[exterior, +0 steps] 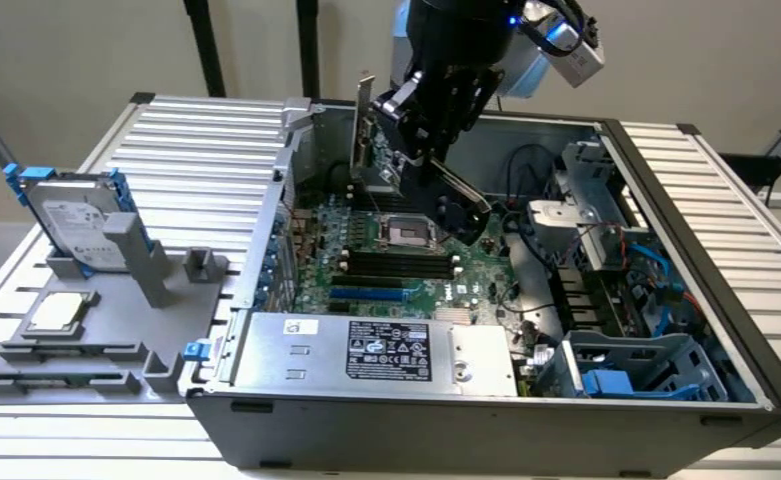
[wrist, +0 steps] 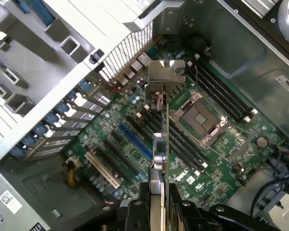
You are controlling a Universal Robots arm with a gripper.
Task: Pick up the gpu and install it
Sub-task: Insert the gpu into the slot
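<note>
The gpu [exterior: 379,160] is clamped in the gripper [exterior: 410,130], with the jaws drawn narrow on its upper edge. It is held upright, clear above the motherboard [exterior: 404,265] inside the open case [exterior: 497,420]. The pick-up is judged done, and the install step is in hand.

In the wrist view the gpu is seen edge-on, its bracket [wrist: 166,72] turned toward the rear wall. It is hanging over the board between the blue slot [wrist: 135,142] and the socket [wrist: 200,118]. No contact with the board is seen, and whether the lower edge is lined up with a slot cannot be told.

For seating, it is judged that the gpu's lower edge must be squared to a slot. The bracket must be brought against the rear openings [wrist: 86,103], and a straight, level descent is needed. A tilt would likely jam the edge connector. Nothing is seated yet.
</note>
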